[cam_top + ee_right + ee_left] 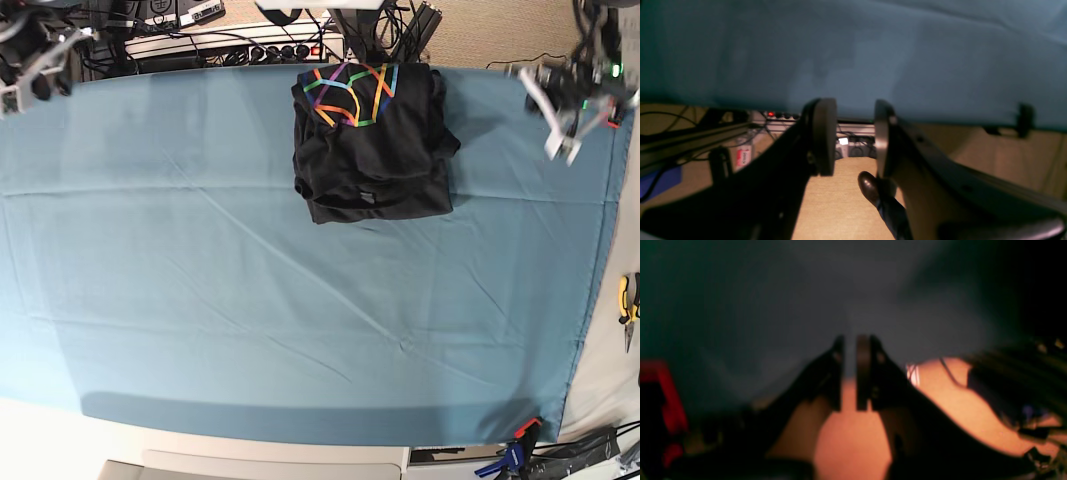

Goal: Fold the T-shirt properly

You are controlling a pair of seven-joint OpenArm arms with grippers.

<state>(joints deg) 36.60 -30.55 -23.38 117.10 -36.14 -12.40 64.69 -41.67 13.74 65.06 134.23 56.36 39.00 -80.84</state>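
Teal cloth (250,300), folded T-shirt (372,140) centred, well apart from both jaws.

Black T-shirt (372,150) folded into compact rectangle, rainbow print on top, table's far edge.

One T-shirt (372,140), one table cloth (250,320), two grippers
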